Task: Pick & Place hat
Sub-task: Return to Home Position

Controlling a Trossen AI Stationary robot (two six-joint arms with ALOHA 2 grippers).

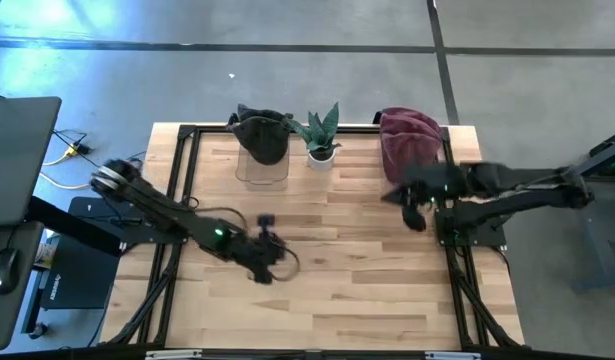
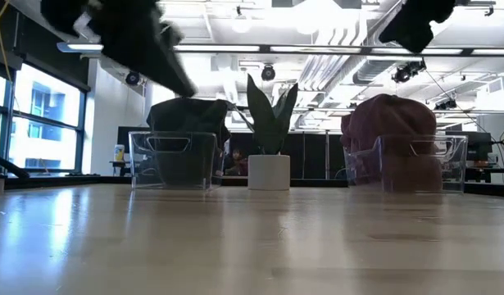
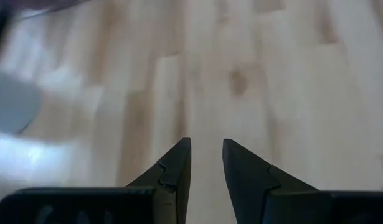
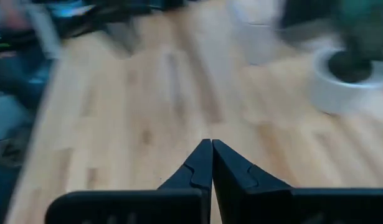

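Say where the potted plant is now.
In the low view the potted plant stands at the back, between the left bin of dark caps and the right bin of red caps.

Left gripper (image 3: pixel 206 143), fingers slightly apart, over the wooden table (image 3: pixel 272 74)

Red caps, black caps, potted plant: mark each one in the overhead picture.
red caps (image 1: pixel 407 135): high view, top of the pile.
black caps (image 1: pixel 263 133): high view, top of the pile.
potted plant (image 1: pixel 322 130): high view, on its green leaves.
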